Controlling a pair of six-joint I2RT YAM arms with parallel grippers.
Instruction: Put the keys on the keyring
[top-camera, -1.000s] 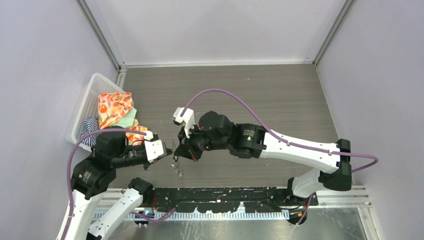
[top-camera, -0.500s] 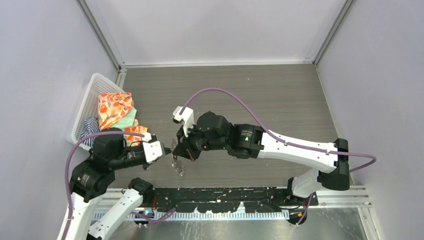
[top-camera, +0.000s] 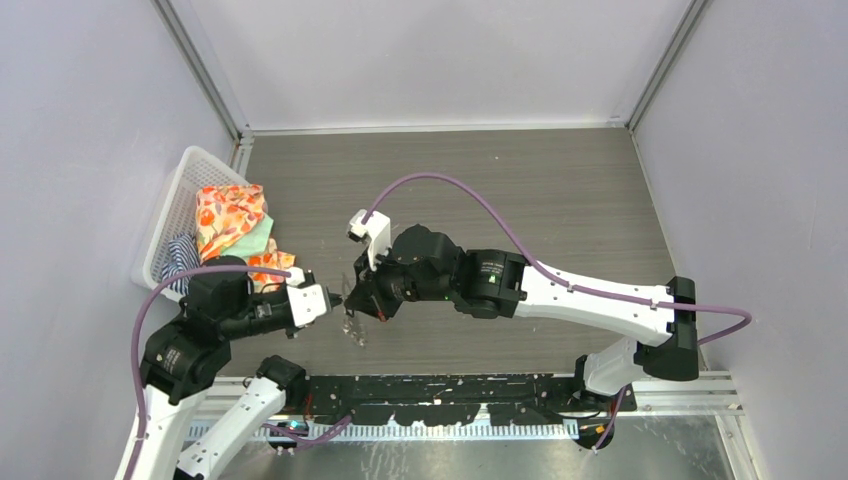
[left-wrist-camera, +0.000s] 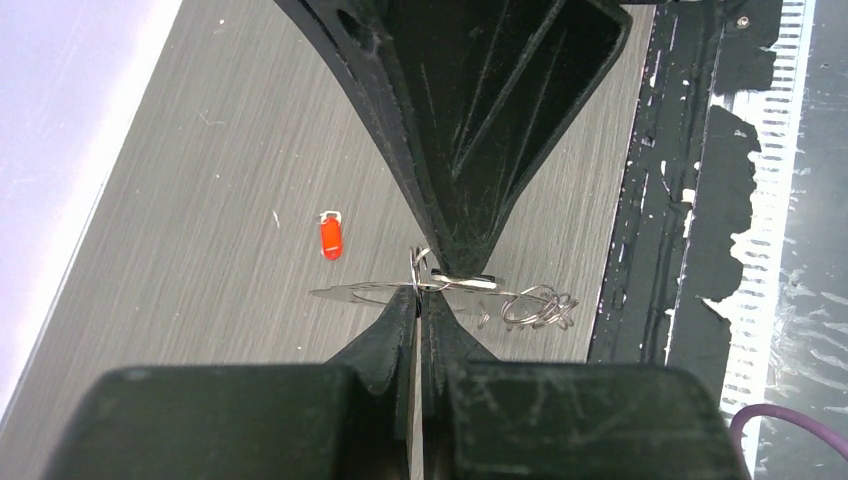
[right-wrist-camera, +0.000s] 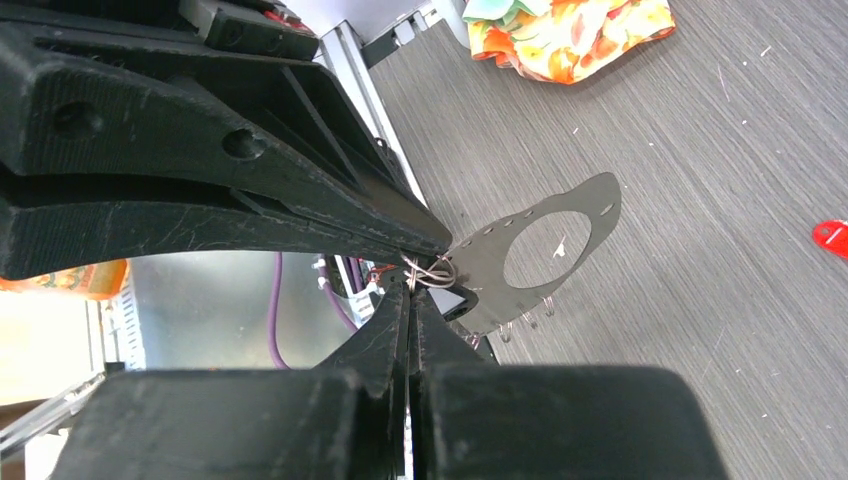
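Left end effector (left-wrist-camera: 418, 295) and right end effector (right-wrist-camera: 410, 290) clamp the keyring (right-wrist-camera: 598, 205) by the near surface (top-camera: 520, 190) edge. Basket (top-camera: 190, 165) holds cloths (top-camera: 230, 215); red key (left-wrist-camera: 331, 236) lies apart.

Red key (left-wrist-camera: 330, 236), silver-grey keyring (right-wrist-camera: 480, 255), grey streaked worktop (top-camera: 500, 180).
The key's head is bright red; the cloth (top-camera: 228, 215) is orange-and-white floral, its basket (top-camera: 178, 195) white; the cables (top-camera: 435, 177) are purple.

Bright, even overhead light; shadows on the tabletop (top-camera: 560, 190) are faint. Both wrist views blur along the bottom edge, with washed-out glare at left.
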